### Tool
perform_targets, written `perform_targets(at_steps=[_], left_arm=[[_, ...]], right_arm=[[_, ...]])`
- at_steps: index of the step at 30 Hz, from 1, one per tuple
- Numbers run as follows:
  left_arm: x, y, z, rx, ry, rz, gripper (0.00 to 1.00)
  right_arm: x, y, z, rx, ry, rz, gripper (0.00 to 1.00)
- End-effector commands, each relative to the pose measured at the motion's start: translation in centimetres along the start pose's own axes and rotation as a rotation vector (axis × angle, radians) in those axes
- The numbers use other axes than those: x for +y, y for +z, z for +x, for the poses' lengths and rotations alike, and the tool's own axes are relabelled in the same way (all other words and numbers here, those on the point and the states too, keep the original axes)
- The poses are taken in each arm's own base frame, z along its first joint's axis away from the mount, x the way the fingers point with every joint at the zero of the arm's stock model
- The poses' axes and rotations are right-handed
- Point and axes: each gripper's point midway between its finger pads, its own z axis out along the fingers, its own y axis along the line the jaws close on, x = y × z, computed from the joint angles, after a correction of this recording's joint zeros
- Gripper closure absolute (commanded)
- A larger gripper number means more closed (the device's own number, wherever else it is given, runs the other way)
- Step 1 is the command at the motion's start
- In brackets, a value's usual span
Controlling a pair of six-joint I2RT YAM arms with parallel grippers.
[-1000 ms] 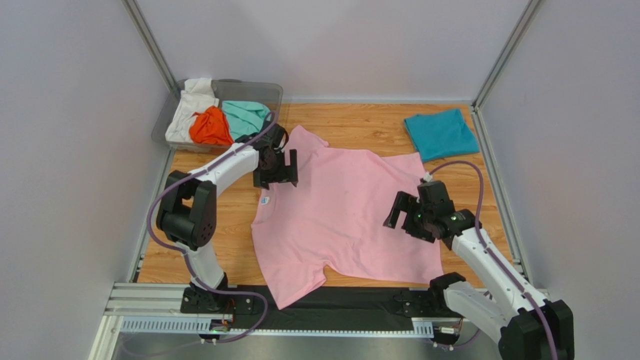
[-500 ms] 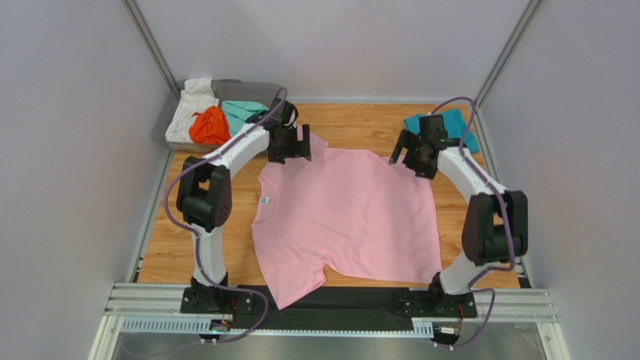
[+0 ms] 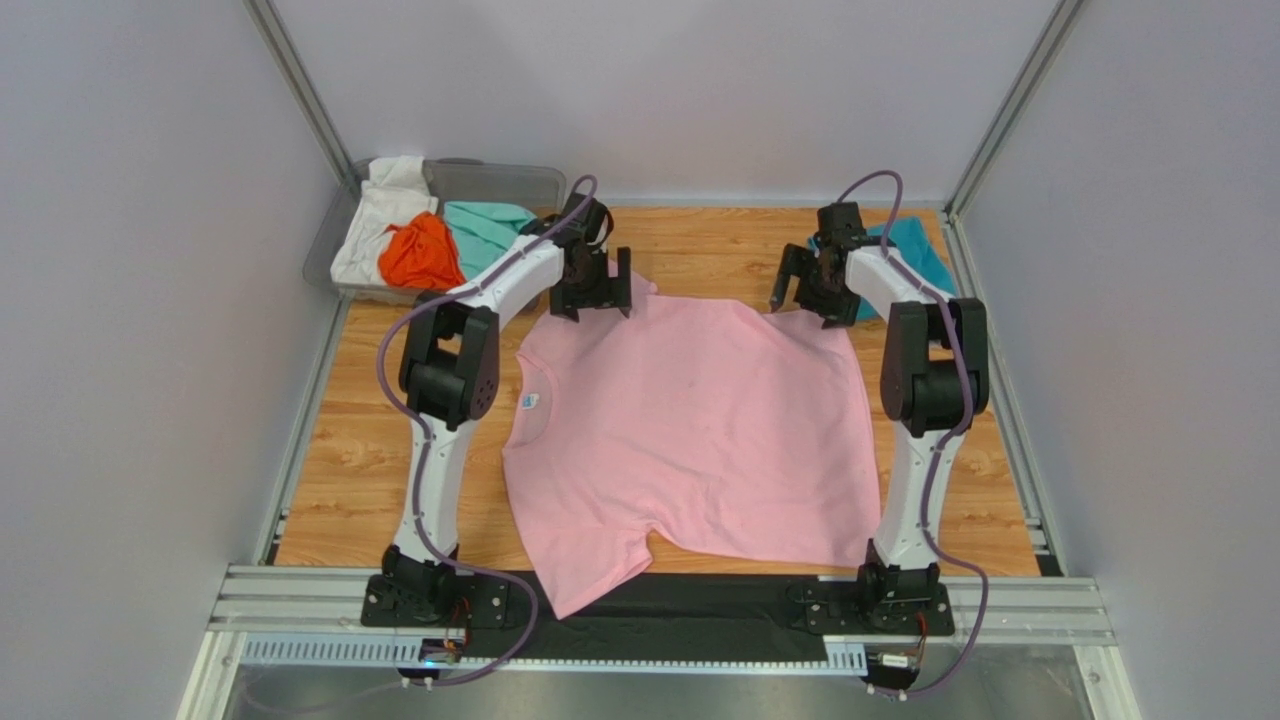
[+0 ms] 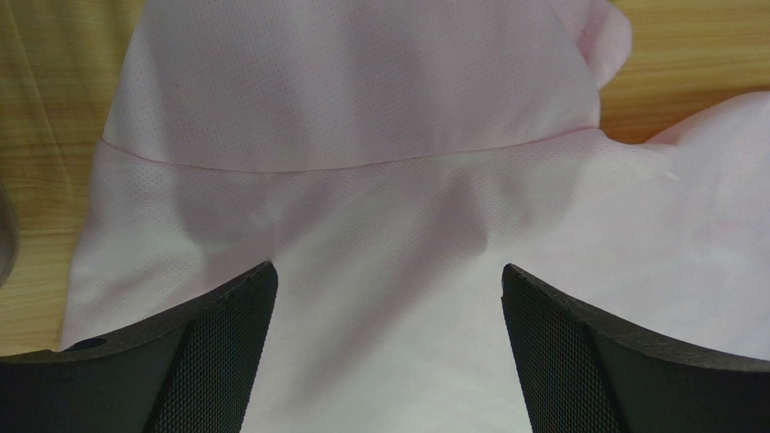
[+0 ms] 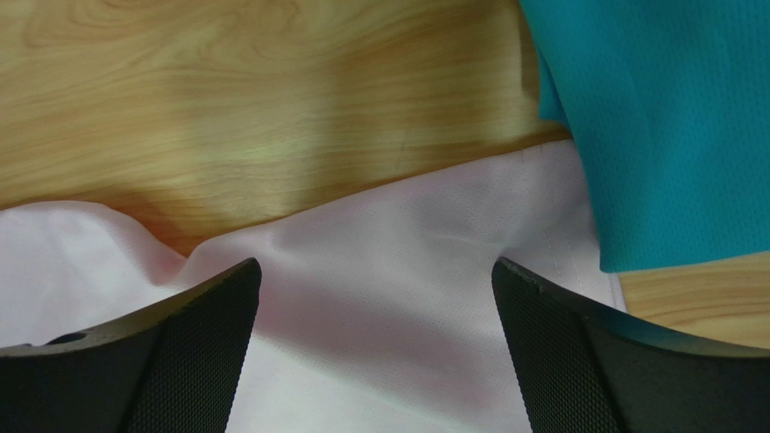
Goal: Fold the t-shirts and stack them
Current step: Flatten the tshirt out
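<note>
Left fingers [image 4: 217, 343] stand spread wide just over the far sleeve of the pink tee [image 3: 691, 435]; right fingers [image 5: 578, 352], just as wide, straddle its far hem corner, where the teal tee [image 5: 669, 126] touches it. Neither pair pinches anything. That pink tee lies flat on the surface [image 3: 376, 465], collar to the left, hem to the right, its far edge beneath both arms; smooth mostly, rumpled at the sleeve.

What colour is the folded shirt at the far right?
Teal shirt, clearest in right wrist view.
</note>
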Motion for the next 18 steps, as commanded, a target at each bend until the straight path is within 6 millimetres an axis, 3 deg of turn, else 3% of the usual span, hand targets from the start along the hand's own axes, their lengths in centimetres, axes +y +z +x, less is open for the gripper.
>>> perform_targets(at_steps=[1,9,14,15,18], left_arm=[[1.0,0.3,-1.0,-0.001,-0.014,-0.013,0.0],[2.2,2.3,-1.3,0.021,-0.054,-0.019,0.0],[2.0,3.1,-2.4,0.015,-0.078,0.013,0.0],[1.7,3.4,-2.9,0.007,-0.074,0.023,0.0],[1.4,3.9,-3.8,-0.007,-0.072,0.033,0.0]], right_arm=[[-0.8,1.4,-0.1,0.036,-0.008,0.017,0.0],[-2.6,3.1,-1.8,0.051,0.023,0.058,0.0],[-2.3,4.2,-3.2,0.051,0.022,0.052,0.0],[-3.7,4.2,-4.0,0.046,0.05,0.065,0.0],[-3.9,4.5,-4.6,0.041,0.056,0.068,0.0]])
